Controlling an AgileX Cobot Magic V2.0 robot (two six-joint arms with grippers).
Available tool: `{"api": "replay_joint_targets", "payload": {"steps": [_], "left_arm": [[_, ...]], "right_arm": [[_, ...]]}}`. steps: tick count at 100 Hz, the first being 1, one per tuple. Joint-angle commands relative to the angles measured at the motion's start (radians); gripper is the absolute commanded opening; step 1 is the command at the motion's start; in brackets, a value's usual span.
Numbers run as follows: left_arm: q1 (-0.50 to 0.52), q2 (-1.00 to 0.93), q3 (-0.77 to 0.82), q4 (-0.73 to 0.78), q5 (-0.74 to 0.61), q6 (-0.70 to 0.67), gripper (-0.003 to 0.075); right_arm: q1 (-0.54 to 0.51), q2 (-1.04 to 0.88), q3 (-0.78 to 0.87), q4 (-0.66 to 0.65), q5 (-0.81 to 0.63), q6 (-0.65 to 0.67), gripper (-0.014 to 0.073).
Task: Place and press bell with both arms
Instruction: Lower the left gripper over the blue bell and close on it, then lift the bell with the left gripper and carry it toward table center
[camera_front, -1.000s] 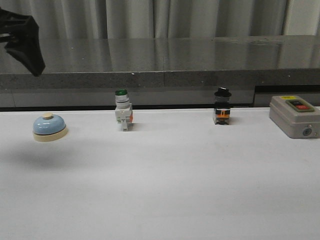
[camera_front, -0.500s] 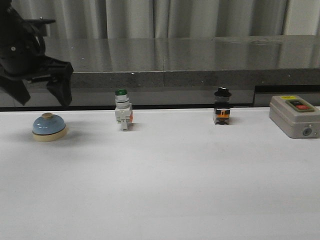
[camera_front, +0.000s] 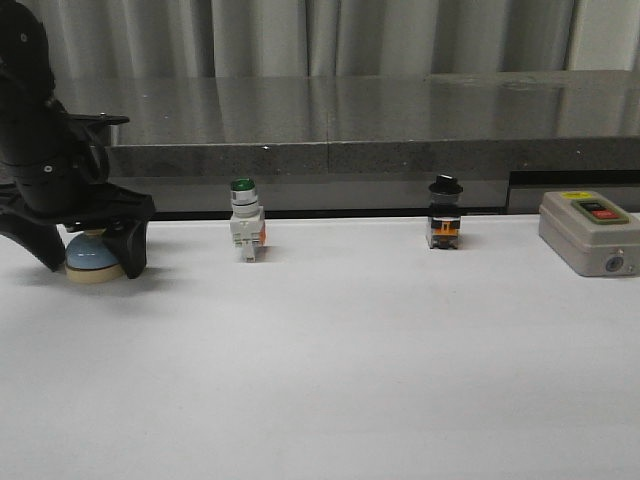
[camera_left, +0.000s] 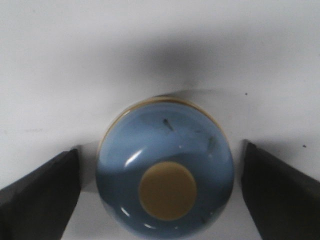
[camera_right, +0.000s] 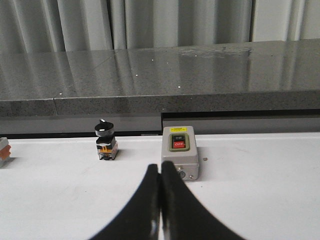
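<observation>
A: The left gripper (camera_front: 85, 250) is sitting right down at the far left of the table (camera_front: 330, 370), and the bell (camera_front: 92, 258) is standing there between its fingers (camera_front: 130, 248).

B: Is it squeezing the bell?

A: No. In the left wrist view the fingers (camera_left: 37, 195) are spread wide, one on each side of the bell (camera_left: 165, 172), and pale table (camera_left: 150, 50) is showing in the gap on both sides. Nothing is being held.

B: How is the bell sitting?

A: Upright on its cream base, blue dome up, cream button (camera_left: 166, 190) facing the wrist camera. It is standing near the table's back edge, well left of the green-capped switch (camera_front: 245, 232).

B: And the right gripper (camera_right: 160, 200)?

A: It is not showing in the front view. Its own camera is showing the two fingers pressed together with nothing between them, pointing over the table toward a grey box (camera_right: 179, 156) with ON and OFF buttons.

B: What else is lining up back there?

A: The black-knobbed switch (camera_front: 445, 225) is standing right of centre, and the grey box (camera_front: 588, 232) is sitting at the far right. Behind them a dark stone ledge (camera_front: 350, 125) is running across, with curtains (camera_front: 330, 35) hanging beyond it.
</observation>
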Motion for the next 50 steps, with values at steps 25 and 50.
{"api": "replay_joint_targets", "payload": {"steps": [25,50], "left_arm": [[-0.006,-0.044,-0.025,0.000,-0.022,-0.002,0.0206],[-0.008,-0.098,-0.092,0.000,0.117,-0.002,0.0011]], "right_arm": [[-0.005,-0.016,-0.016,-0.011,-0.084,-0.013,-0.0060],[-0.005,-0.016,-0.016,-0.011,-0.084,-0.013,-0.0060]]}}
